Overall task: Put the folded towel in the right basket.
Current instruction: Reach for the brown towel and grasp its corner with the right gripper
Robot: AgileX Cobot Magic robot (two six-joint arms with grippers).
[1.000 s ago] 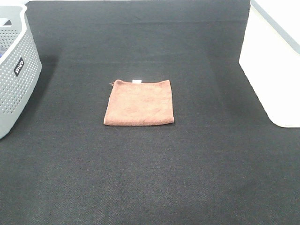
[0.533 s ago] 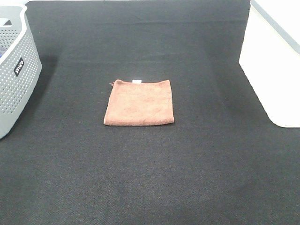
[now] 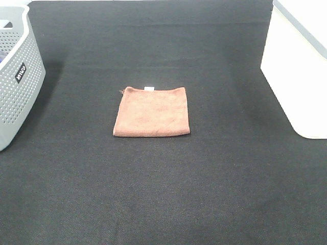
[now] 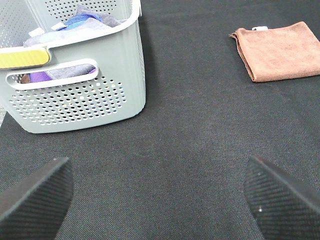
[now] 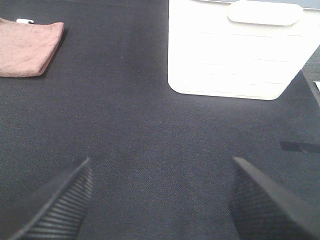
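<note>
The folded towel (image 3: 152,112) lies flat in the middle of the black table, reddish-brown, with a tiny white tag on its far edge. It also shows in the left wrist view (image 4: 280,51) and the right wrist view (image 5: 27,48). The right basket (image 3: 300,66) is white and stands at the right edge; the right wrist view shows its side (image 5: 235,55). My left gripper (image 4: 160,200) is open and empty above bare table near the grey basket. My right gripper (image 5: 160,200) is open and empty above bare table in front of the white basket. Neither gripper shows in the exterior view.
A grey basket with dotted holes and a black label (image 3: 15,76) stands at the left edge; it holds several cloths (image 4: 80,22). The black mat (image 3: 163,194) covers the table.
</note>
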